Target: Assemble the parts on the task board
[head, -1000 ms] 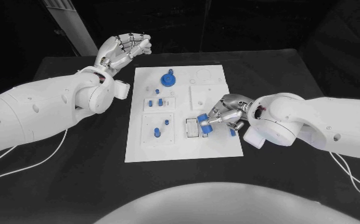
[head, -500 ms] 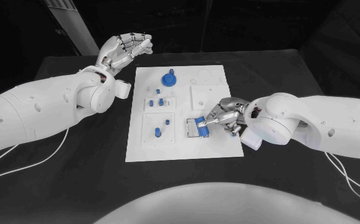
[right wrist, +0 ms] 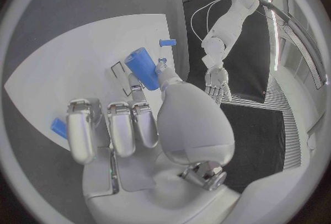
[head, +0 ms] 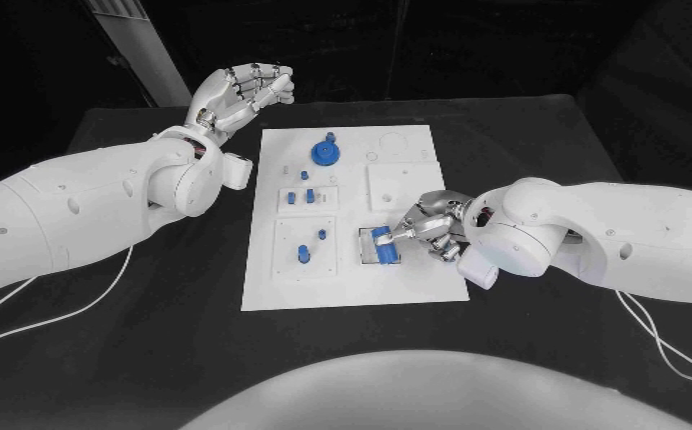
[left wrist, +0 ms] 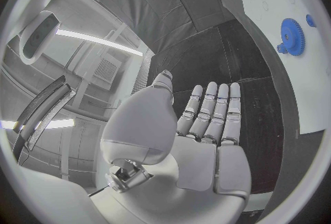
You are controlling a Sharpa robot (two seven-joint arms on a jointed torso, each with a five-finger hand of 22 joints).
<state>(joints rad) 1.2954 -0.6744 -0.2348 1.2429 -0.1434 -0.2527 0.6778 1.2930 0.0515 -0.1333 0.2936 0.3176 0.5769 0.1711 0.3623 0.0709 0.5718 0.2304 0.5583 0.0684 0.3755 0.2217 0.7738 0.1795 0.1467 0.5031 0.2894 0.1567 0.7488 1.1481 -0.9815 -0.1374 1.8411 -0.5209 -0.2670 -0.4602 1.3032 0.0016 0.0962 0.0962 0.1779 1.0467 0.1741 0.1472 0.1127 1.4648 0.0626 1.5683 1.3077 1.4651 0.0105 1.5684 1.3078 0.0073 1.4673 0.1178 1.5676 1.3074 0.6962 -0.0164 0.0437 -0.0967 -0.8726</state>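
right hand: pinches a blue cylinder, now lower and further over the board's near-right recess than a second ago.
left hand: unchanged, raised off the board's far-left corner, fingers spread, holding nothing.
gear: unmoved, far end of board.

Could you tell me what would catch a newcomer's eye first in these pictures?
The right hand, which holds a blue part over a slot near the board's right edge. Next, the blue gear at the board's far end, and the left hand raised open beyond the far-left corner.
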